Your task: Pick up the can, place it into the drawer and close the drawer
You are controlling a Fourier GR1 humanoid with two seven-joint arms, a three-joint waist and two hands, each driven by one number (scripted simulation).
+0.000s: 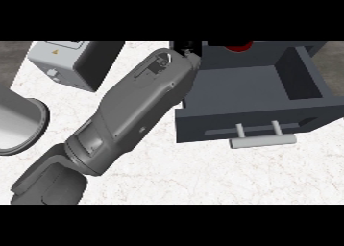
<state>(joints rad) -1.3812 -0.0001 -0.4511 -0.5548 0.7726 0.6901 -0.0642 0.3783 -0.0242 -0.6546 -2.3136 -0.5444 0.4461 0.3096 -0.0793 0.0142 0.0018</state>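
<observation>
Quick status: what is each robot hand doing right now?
Left robot hand: only a dark sliver shows past the grey forearm, beside the open dark grey drawer; fingers cannot be told.
Right robot hand: not in view.

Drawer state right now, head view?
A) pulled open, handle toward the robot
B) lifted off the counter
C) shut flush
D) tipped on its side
A: the drawer stands pulled open, its inside floor and walls showing, with the bar handle on its front panel facing the view's lower edge, toward the robot.
</observation>
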